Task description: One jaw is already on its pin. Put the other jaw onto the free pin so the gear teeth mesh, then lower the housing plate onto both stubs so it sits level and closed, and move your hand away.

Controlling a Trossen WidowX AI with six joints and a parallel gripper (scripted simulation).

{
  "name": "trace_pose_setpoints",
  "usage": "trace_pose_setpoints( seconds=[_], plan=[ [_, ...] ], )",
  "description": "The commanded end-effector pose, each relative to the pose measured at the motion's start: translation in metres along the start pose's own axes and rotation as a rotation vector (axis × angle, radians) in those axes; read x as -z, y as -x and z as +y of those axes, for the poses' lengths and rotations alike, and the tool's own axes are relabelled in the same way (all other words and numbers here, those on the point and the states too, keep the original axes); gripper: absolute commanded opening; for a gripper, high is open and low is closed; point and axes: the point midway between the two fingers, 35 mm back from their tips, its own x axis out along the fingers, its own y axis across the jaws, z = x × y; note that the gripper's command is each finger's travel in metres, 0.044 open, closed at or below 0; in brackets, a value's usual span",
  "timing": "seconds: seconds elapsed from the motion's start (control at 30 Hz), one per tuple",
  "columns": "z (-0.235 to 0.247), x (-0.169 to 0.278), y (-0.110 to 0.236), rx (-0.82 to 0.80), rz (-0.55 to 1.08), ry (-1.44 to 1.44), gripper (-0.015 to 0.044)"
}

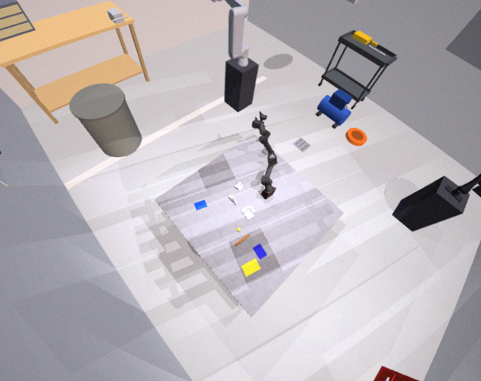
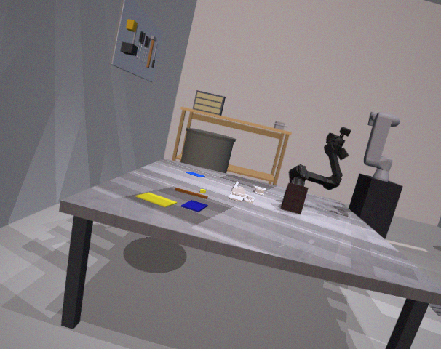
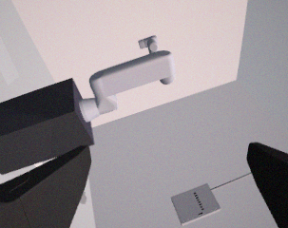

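Observation:
A small white assembly (image 1: 248,215) (image 2: 236,197) lies on the table, with curved white parts at its edge. A slim curved white piece (image 1: 232,199) lies apart from it. Another small white piece (image 1: 238,186) (image 2: 259,190) sits farther back, near the arm's base. Which of these is the free jaw or the housing plate, and whether any teeth mesh, is too small to tell. The pins and stubs cannot be made out. My gripper (image 3: 168,153) is open and empty, its fingers wide apart in the wrist view. It is raised and turned away from the white parts.
On the table (image 1: 302,241) (image 2: 288,240) lie a light blue pad (image 1: 200,204) (image 2: 194,174), an orange-brown bar (image 1: 242,240) (image 2: 191,193), a small yellow cube (image 1: 238,229) (image 2: 202,190), a dark blue pad (image 1: 259,251) (image 2: 194,206) and a yellow pad (image 1: 250,267) (image 2: 156,199).

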Motion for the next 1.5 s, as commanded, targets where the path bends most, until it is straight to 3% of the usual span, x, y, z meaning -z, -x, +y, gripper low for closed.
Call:
trace_pose_setpoints(
  seconds=[0.0, 0.53, 1.1, 1.47],
  plan=[
    [0.0, 0.0, 0.0, 0.0, 0.0, 0.0, 0.0426],
    [0.0, 0.0, 0.0, 0.0, 0.0, 0.0, 0.0006],
    [-0.001, -0.002, 0.0, 0.003, -0.006, 0.011, 0.0],
    [-0.033, -0.054, 0.009, 0.092, -0.132, 0.243, 0.0]
  ],
)
